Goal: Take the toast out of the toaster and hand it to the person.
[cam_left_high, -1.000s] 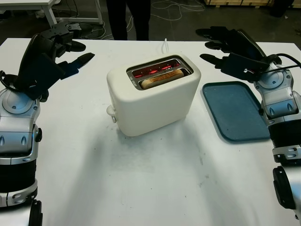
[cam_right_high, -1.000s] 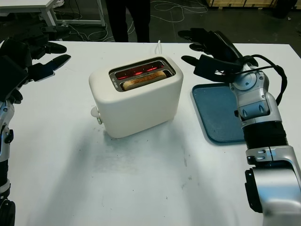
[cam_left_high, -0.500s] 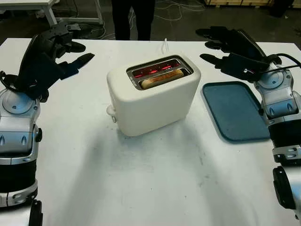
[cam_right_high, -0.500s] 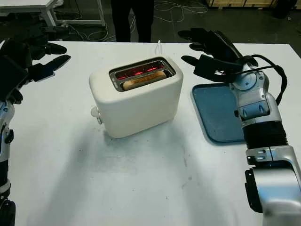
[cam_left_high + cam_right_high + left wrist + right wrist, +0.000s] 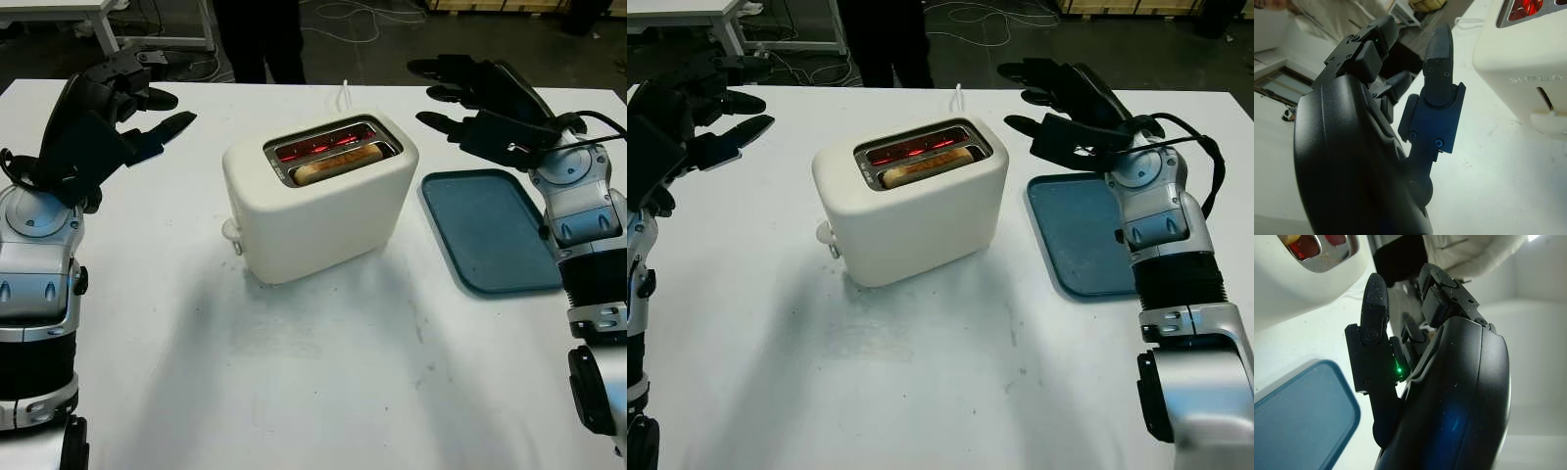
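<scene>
A lab or workshop; white table (image 5: 323, 392), cables (image 5: 362, 15) on dark floor

I can see just the top edge of the toast (image 5: 338, 163); the rest sits down inside the toaster (image 5: 318, 196). The person (image 5: 250, 34) behind the table (image 5: 294, 372) is cut off by the top edge, so I get dark trouser legs there, and a pale top only in my wrist views. The toaster's cord (image 5: 345, 95) drops over the table's far edge, and its end is hidden from me.
</scene>
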You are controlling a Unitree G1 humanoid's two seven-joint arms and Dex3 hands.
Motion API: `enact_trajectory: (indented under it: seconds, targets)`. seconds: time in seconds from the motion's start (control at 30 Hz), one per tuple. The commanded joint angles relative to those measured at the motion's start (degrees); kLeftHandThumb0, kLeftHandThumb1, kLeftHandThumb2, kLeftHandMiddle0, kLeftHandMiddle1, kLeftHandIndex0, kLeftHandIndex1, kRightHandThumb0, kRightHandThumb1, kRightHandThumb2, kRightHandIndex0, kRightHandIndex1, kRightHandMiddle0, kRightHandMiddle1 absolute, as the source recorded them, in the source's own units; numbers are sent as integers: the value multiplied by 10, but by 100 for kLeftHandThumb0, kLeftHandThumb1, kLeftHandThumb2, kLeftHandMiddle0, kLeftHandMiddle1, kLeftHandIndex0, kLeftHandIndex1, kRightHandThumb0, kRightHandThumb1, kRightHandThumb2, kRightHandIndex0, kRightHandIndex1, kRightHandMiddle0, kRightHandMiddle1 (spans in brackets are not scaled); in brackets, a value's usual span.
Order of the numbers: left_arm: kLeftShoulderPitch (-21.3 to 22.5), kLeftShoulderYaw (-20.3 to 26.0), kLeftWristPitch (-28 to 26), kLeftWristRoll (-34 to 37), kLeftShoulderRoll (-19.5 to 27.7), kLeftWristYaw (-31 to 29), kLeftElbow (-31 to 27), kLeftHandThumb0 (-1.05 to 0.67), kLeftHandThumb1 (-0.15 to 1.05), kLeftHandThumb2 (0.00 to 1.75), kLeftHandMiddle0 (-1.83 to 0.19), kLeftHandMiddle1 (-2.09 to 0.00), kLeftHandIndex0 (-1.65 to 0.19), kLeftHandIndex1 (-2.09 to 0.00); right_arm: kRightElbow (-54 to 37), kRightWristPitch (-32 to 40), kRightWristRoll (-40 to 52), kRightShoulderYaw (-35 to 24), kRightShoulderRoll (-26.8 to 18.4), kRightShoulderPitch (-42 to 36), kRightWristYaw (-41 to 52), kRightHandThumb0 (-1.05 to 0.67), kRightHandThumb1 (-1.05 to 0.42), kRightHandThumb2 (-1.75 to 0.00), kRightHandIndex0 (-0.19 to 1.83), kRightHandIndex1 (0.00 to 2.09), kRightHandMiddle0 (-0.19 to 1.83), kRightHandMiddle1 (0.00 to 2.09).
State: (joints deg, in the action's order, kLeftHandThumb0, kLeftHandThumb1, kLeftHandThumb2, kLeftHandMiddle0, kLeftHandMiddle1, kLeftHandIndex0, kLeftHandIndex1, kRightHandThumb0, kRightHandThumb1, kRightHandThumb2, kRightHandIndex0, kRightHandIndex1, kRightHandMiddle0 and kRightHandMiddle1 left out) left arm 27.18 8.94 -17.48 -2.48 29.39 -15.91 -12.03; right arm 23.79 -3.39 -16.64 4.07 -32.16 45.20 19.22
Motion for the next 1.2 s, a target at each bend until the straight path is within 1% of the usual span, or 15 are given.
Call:
enact_trajectory:
  seconds: [0.0, 0.1, 0.27, 0.4, 0.6, 0.7, 0.8, 0.87, 0.93, 1.0, 1.1, 1.17]
  targets:
    - [6, -3, 6, -3, 1, 3, -3, -50, 92, 25, -18, -100, -40, -44, -6, 7, 11, -3, 4, -5, 6, -39, -92, -39, 50, 0, 43, 0]
    - [7, -4, 11, -4, 1, 4, -1, -49, 92, 25, -19, -100, -41, -45, -8, 9, 10, -3, 3, -5, 7, -36, -92, -39, 49, 0, 42, 0]
    - [8, -2, 2, 2, 0, 1, -2, -50, 92, 24, -18, -100, -39, -46, -9, 12, 10, -3, 4, -5, 9, -35, -92, -39, 48, 0, 42, 0]
    - [8, -2, -4, 4, 1, -2, -5, -48, 92, 25, -17, -100, -38, -47, -12, 19, 17, -7, 7, -6, 13, -34, -92, -39, 45, 0, 41, 0]
    - [7, -2, 3, 1, 0, 2, -3, -49, 92, 24, -17, -100, -38, -49, -10, 15, 17, -6, 5, -7, 12, -36, -92, -39, 45, 0, 41, 0]
    - [6, -4, 5, -3, 2, 2, -4, -49, 92, 25, -17, -100, -38, -49, -2, -5, 10, -5, 4, -6, -3, -37, -92, -37, 51, 3, 44, 1]
    - [6, -3, 9, -2, 2, 1, -1, -50, 92, 25, -18, -100, -38, -50, 24, -49, 27, -18, 11, 4, -21, -42, -92, -25, 68, 11, 46, 3]
    - [6, -2, 5, -1, 1, 1, -4, -49, 92, 25, -18, -100, -37, -50, 27, -60, 53, -36, 8, 23, -11, -41, -88, -11, 59, 7, 50, 4]
    - [6, -1, 1, 1, 0, 2, -5, -49, 92, 25, -17, -99, -37, -50, 27, -68, 73, -50, 1, 44, -3, -39, -81, -4, 57, 6, 54, 6]
    - [6, 0, 0, 4, -3, 3, -6, -49, 92, 24, -17, -99, -37, -50, 23, -67, 92, -63, -1, 71, 3, -36, -76, -1, 61, 8, 59, 8]
    - [6, 0, -3, 3, -3, 3, -5, -49, 92, 25, -17, -99, -36, -51, 33, -81, 128, -76, -1, 111, 34, -25, -68, 0, 64, 11, 63, 10]
    - [5, 0, -2, 2, -3, 2, -5, -49, 92, 24, -17, -99, -36, -51, 37, -87, 133, -72, -5, 137, 53, -35, -64, -1, 68, 14, 66, 12]
